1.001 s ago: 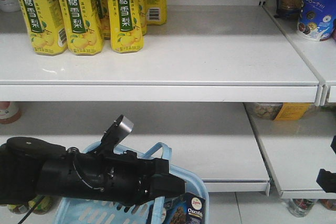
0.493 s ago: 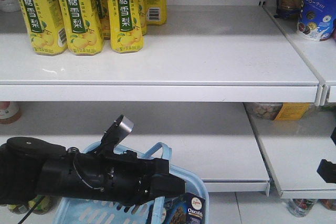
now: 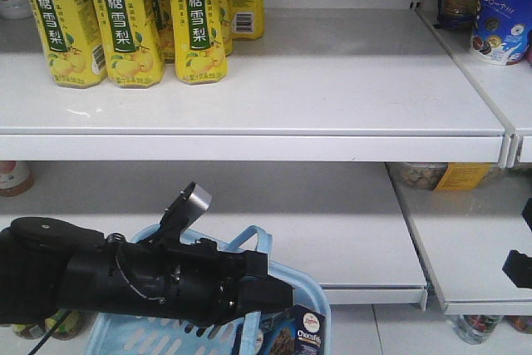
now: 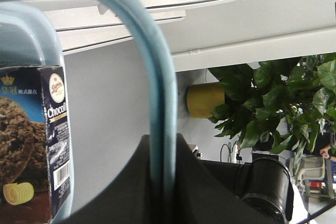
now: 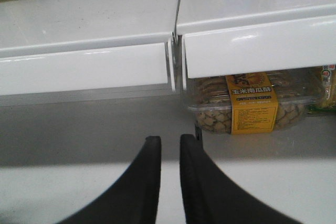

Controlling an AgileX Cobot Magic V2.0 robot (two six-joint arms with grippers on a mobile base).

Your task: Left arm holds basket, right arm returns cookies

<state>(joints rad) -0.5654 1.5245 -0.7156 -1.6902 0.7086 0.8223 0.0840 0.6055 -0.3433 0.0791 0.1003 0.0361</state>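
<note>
Holding the left claw [image 4: 163, 148] clenched on the curved handle [image 4: 149, 72] of the light blue basket [image 3: 309, 293], with the handle running between the black fingers. Carrying the cookies [image 4: 29, 145] inside that basket, standing against its wall just beside the handle, cookie picture and barcode facing the wrist camera. Hanging the right claw [image 5: 169, 142] well apart from the basket, before the lower table [image 5: 79, 129], clenched to a narrow slit and grasping nothing. Facing, farther in, a clear tub [image 5: 254, 103] of biscuits with a yellow label, tucked under the upper table [image 3: 332, 81]. Showing, farthest back, yellow bottles [image 3: 125, 22] at that table's left and a blue-and-white pack [image 3: 499, 27] off to the right.
</note>
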